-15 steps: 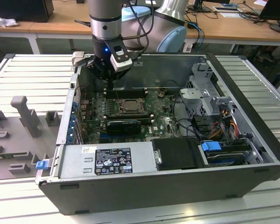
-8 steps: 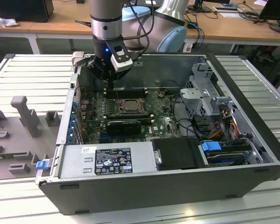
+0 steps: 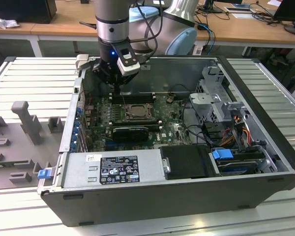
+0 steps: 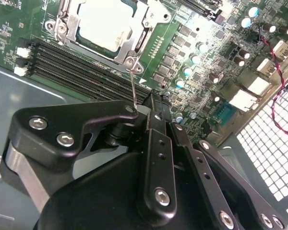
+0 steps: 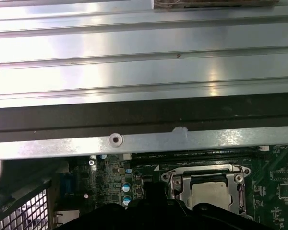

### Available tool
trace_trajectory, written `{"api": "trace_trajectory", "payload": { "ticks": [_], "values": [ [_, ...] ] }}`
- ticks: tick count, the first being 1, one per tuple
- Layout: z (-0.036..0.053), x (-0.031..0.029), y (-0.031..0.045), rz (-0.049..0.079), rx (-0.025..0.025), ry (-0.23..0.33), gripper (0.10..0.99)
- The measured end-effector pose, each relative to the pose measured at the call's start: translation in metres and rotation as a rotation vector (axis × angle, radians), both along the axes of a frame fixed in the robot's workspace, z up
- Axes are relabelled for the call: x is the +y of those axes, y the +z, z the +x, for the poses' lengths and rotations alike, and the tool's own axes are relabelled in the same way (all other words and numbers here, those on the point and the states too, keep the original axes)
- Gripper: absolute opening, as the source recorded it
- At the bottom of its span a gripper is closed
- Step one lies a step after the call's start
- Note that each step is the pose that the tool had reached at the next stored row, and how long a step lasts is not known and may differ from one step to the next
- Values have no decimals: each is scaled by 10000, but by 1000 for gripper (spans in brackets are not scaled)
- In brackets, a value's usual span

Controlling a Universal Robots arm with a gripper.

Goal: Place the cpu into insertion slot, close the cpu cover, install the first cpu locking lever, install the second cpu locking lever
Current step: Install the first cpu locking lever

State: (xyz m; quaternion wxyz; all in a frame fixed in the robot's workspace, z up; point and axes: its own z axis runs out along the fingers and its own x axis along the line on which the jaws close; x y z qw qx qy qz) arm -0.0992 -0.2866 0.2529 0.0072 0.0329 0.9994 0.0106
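The cpu (image 4: 103, 21) lies flat in the insertion slot (image 3: 132, 112) on the motherboard, its pale metal top showing through the window of the cpu cover (image 4: 130, 48), which is folded down over it. In the first wrist view the cpu (image 5: 209, 191) sits inside the steel frame of the cpu cover (image 5: 176, 184). A thin wire locking lever (image 4: 132, 84) stands up from the socket's corner and ends right beside my gripper (image 4: 151, 103). The fingers are shut together. In the exterior view my gripper (image 3: 117, 88) hangs over the socket's far side.
Black memory slots (image 4: 86, 72) run between the socket and my gripper. A long black ribbed card (image 3: 130, 132) lies in front of the socket. The power supply (image 3: 113, 169), drive cage (image 3: 221, 105) and cables (image 3: 233, 132) crowd the case. The case wall (image 5: 144, 141) is close.
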Motion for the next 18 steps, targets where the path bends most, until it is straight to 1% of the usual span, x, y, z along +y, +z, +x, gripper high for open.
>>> {"api": "trace_trajectory", "payload": {
  "ticks": [1, 3, 7, 8, 9, 11, 12, 13, 15, 16, 17, 18],
  "values": [
    [8, 0, -6, -1, 0, -1, 106],
    [58, 0, -22, 14, -1, -3, 106],
    [246, 0, -33, 180, 0, 1, 106],
    [279, 0, -34, 216, 0, 3, 106],
    [315, -1, -35, 279, 2, 4, 106],
    [356, 0, -41, 399, -1, 16, 106],
    [378, 0, -53, 405, -1, 44, 106],
    [396, 0, -75, 385, 4, 164, 106],
    [417, 0, -119, 331, 12, 616, 106],
    [452, 4, -139, 320, 15, 691, 106],
    [513, 11, -159, 320, 14, 720, 106],
    [545, 15, -169, 319, 16, 730, 106]
  ]
}}
